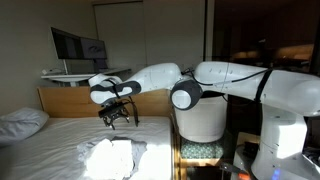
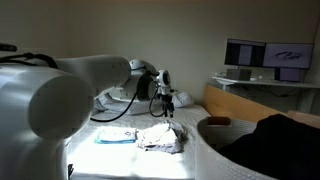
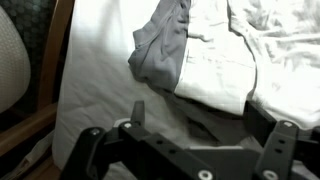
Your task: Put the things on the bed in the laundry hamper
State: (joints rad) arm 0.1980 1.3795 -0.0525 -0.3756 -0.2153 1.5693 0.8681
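Grey garment (image 3: 160, 55) and white garment (image 3: 240, 60) lie bunched together, touching, on the bed (image 1: 60, 140), near its edge. The hand (image 1: 118, 110) hovers above them with its jaws spread wide and nothing between them. In an exterior view the laundry hamper (image 1: 205, 122) stands just beside the bed on the right, behind the arm. This looks like the approach to a pick. The next move calls for a straight descent onto the grey garment's raised fold, pinching cloth and not the sheet, then a lift that clears the hamper's rim.
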